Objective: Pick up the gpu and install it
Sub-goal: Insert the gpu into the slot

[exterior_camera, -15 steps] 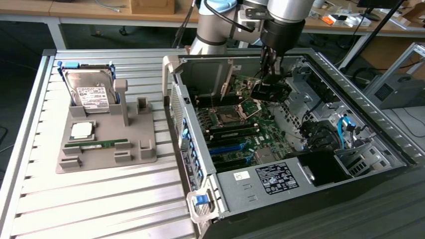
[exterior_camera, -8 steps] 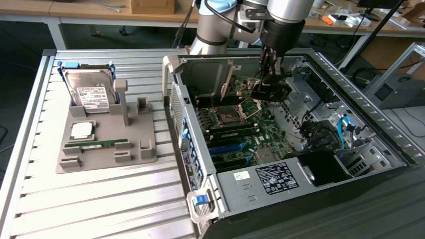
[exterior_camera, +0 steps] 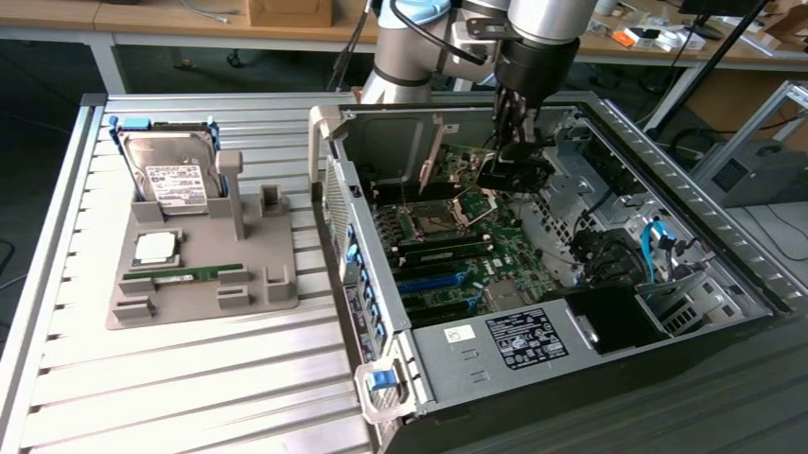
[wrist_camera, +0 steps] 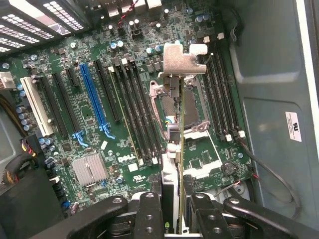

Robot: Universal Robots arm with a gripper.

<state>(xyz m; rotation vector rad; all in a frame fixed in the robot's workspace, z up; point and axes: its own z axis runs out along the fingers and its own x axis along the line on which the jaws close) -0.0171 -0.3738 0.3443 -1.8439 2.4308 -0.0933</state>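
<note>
The gpu [wrist_camera: 182,130] is a thin green card seen edge-on in the wrist view, with its silver metal bracket [wrist_camera: 182,59] at the far end. My gripper [wrist_camera: 176,211] is shut on it, a black finger [wrist_camera: 149,211] on each side of the card. The card hangs above the Dell motherboard [wrist_camera: 89,132], over the CPU socket [wrist_camera: 167,102] and between the black memory slots. In the exterior view my gripper [exterior_camera: 512,161] reaches down inside the open computer case [exterior_camera: 378,284], near its back half.
A long blue slot [wrist_camera: 94,97] and several black slots lie beside the socket. Outside the case, on the exterior view's left, a grey holder [exterior_camera: 202,305] carries a hard drive [exterior_camera: 170,175], a CPU [exterior_camera: 155,248] and a RAM stick [exterior_camera: 185,274]. The power supply [exterior_camera: 531,339] sits at the case's near end.
</note>
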